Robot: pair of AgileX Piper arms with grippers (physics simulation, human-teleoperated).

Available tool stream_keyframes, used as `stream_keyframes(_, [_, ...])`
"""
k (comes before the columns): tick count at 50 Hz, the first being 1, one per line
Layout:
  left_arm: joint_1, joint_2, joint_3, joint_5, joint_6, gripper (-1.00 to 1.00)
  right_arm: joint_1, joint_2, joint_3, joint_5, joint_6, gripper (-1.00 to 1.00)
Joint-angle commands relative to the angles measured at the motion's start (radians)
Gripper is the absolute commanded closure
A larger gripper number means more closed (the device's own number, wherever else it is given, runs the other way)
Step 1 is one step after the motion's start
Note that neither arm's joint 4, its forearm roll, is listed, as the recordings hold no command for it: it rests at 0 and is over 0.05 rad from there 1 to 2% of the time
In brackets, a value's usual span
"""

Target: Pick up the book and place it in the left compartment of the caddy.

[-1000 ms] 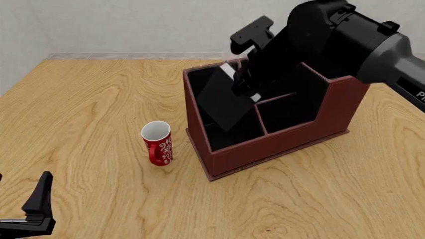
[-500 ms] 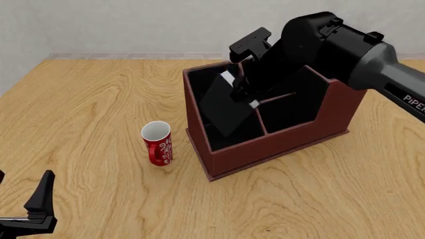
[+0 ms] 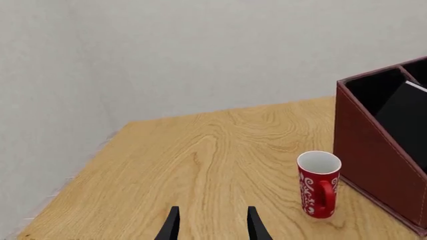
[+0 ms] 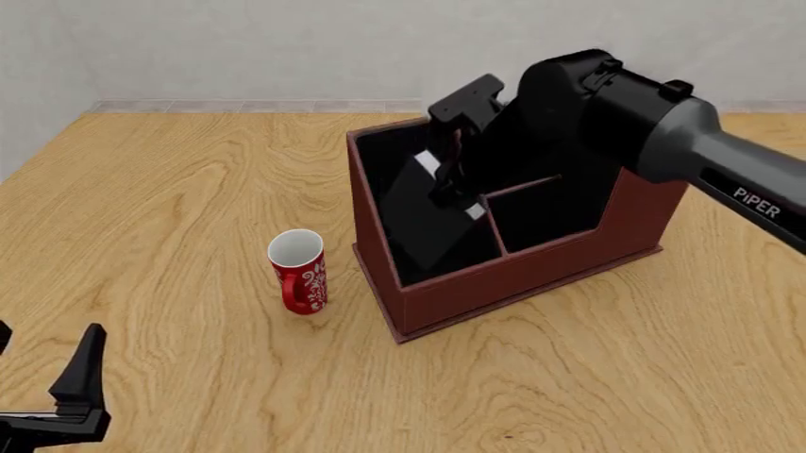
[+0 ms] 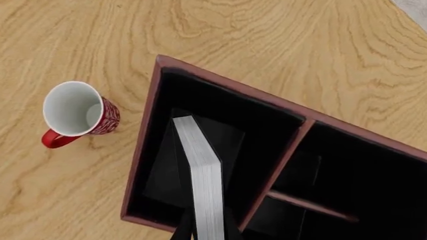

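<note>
The black book [image 4: 422,222] with white page edges is tilted inside the left compartment [image 4: 384,156] of the reddish-brown caddy [image 4: 504,283], its lower end down in the slot. My right gripper [image 4: 454,184] is shut on the book's upper part, above the compartment. In the right wrist view the page edge of the book [image 5: 203,185] runs down into the compartment [image 5: 220,107] between my fingers [image 5: 181,231]. My left gripper [image 4: 38,382] is open and empty at the near left, far from the caddy [image 3: 373,150]. The book [image 3: 407,112] also shows in the left wrist view.
A red mug [image 4: 298,272] with white patterns stands upright just left of the caddy; it also shows in the left wrist view [image 3: 318,184] and the right wrist view [image 5: 75,112]. The two shorter middle sections [image 4: 554,212] lie right of the divider.
My right arm has moved down and a little left, lowering the tilted book deeper into the left compartment. The left gripper has barely moved.
</note>
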Motion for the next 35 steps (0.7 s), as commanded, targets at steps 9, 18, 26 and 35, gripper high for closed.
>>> stream_keyframes(9, [-0.009,0.031,-0.005,-0.017,0.000,-1.00,-0.020,-0.036,0.029,0.007,0.064,1.00])
stream_keyframes(18, [-0.012,0.040,-0.007,-0.023,0.000,-1.00,-0.018,-0.031,0.042,-0.006,0.070,1.00])
stream_keyframes(26, [-0.008,0.037,-0.009,-0.019,-0.002,-1.00,-0.015,-0.026,0.057,-0.018,0.079,1.00])
stream_keyframes(35, [-0.006,0.030,-0.006,-0.012,-0.003,-1.00,-0.007,-0.023,0.052,-0.014,0.078,1.00])
